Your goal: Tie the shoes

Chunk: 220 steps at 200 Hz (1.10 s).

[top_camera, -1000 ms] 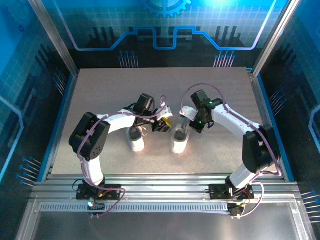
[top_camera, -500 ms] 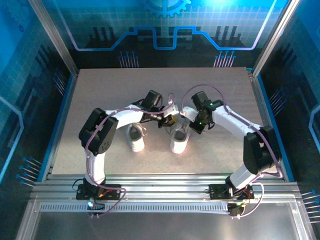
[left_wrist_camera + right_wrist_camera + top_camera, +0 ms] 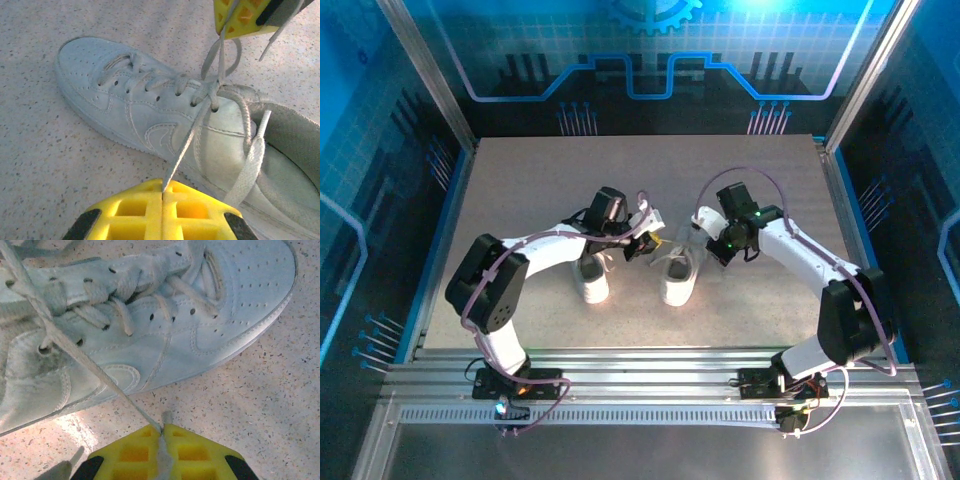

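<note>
Two white shoes stand side by side mid-table, the left shoe (image 3: 591, 281) and the right shoe (image 3: 677, 279). My left gripper (image 3: 644, 246) hangs between them and is shut on a thin white lace (image 3: 186, 146) that runs taut from the right shoe's (image 3: 145, 117) top eyelets into its yellow fingertips (image 3: 135, 210). My right gripper (image 3: 708, 244) is on the other side of that shoe (image 3: 200, 325), shut on the other lace (image 3: 92, 367), also stretched tight. In the left wrist view the right gripper's yellow fingers (image 3: 242, 15) show at the top, with laces crossing below them.
The speckled table (image 3: 530, 190) is bordered by metal rails (image 3: 650, 360) at the near edge and blue walls on the other sides. Both arm bases sit at the bottom, on the rails.
The left gripper closed on the lace and drew back to the left. The right gripper shifted right and slightly away. Both laces now run taut from the right shoe.
</note>
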Each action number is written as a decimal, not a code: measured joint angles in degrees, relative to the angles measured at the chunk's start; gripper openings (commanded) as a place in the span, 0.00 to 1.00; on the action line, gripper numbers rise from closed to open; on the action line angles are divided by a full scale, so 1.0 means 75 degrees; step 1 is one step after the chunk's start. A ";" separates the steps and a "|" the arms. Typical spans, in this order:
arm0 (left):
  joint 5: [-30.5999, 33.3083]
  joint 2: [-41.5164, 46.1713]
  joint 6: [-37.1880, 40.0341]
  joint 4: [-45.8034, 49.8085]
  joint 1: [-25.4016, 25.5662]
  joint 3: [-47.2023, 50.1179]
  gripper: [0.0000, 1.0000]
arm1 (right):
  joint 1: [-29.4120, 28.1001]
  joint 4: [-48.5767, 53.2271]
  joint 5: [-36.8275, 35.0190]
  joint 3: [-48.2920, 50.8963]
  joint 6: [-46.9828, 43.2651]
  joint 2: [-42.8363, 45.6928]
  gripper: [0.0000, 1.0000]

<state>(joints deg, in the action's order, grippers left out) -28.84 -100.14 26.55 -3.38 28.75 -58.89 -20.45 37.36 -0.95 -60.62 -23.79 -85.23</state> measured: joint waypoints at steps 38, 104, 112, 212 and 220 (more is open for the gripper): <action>0.0321 0.0335 -0.0551 -0.0361 0.0000 0.0533 0.00 | 0.0131 -0.0032 0.0169 0.0029 0.0163 -0.0050 0.00; 0.0606 0.0903 -0.1239 -0.0023 0.0125 0.0644 0.00 | 0.0364 -0.0125 0.0213 -0.0458 0.0254 -0.0729 0.00; 0.0691 0.0933 -0.1364 0.0020 0.0213 0.0624 0.00 | 0.0391 -0.0125 0.0216 -0.0656 0.0216 -0.0912 0.00; 0.1309 0.1075 -0.2535 -0.0055 0.0886 0.0574 0.00 | 0.0551 -0.0079 0.0717 -0.1880 0.0117 -0.1711 0.00; 0.1335 0.1166 -0.2553 -0.0055 0.0906 0.0574 0.00 | 0.0551 -0.0047 0.0796 -0.2020 0.0117 -0.1711 0.00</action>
<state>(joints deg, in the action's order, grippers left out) -18.83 -91.39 7.40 -3.79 35.55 -54.59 -16.32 37.01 5.02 -75.77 -22.92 -98.06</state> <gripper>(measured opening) 0.050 0.040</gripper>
